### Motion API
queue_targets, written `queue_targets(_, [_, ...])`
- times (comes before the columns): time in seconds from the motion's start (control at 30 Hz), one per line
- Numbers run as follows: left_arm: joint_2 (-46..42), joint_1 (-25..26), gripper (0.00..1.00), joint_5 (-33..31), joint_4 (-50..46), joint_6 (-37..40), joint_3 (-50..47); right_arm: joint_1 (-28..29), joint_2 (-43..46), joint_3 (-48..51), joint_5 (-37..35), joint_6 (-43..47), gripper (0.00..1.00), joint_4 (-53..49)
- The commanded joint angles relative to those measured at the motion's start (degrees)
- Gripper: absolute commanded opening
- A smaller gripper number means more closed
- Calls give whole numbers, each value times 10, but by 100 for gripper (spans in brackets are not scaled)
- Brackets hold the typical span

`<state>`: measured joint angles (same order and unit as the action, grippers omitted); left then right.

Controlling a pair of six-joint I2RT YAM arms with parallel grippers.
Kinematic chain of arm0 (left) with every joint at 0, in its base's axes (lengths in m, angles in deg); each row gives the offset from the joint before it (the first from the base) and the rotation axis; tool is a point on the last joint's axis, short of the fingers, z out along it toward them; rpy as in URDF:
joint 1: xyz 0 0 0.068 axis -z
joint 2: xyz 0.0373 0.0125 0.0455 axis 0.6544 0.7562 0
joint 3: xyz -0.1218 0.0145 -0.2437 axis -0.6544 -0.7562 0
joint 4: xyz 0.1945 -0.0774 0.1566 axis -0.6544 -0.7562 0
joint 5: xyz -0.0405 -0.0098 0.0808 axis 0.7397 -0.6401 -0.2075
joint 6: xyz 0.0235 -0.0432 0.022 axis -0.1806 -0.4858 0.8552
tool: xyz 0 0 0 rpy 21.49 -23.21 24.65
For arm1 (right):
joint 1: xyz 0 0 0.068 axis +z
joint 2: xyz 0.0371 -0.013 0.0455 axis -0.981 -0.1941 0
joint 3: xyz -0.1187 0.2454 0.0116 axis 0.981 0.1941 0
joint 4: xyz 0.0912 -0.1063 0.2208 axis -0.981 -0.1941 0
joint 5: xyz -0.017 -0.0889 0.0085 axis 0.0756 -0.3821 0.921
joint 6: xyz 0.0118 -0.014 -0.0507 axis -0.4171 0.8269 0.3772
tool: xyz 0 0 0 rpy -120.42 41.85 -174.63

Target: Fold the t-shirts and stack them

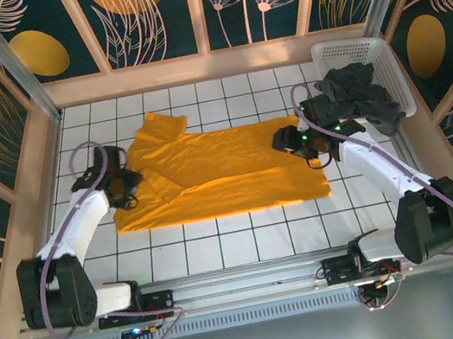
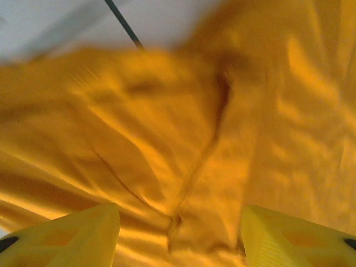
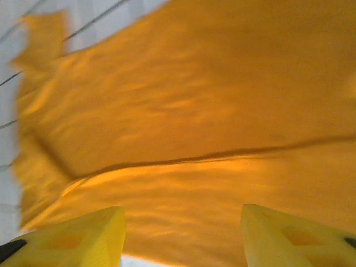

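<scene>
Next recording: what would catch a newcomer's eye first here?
The bright orange-yellow t-shirt spread across the middle of the white tiled table. The left gripper and right gripper are open over its left and right ends. A dark grey shirt lies heaped in the white lattice basket at the far right corner.

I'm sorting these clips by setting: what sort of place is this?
Probably a purpose-built robot test cell, not a home: a white tiled table walled in by decorated panels, robot arms bolted to its near edge, and an orange t-shirt laid out.
</scene>
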<state>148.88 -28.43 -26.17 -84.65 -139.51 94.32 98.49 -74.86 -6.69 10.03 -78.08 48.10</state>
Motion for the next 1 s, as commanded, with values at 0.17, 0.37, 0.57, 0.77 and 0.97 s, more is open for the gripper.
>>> queue_targets(0.17, [88,56,58,43,17,-29,5,21,-46,-20,96,36,58,68])
queue_targets(0.37, [124,58,54,46,38,-15,17,21,-52,-19,87,34,58,63])
queue_targets(0.57, [141,59,34,43,47,-10,36,20,-61,-24,78,29,55,58])
queue_targets(0.77, [147,62,11,39,25,4,75,19,-67,-29,73,28,53,55])
queue_targets(0.97, [187,72,0,54,19,36,118,13,-70,-36,63,23,50,52])
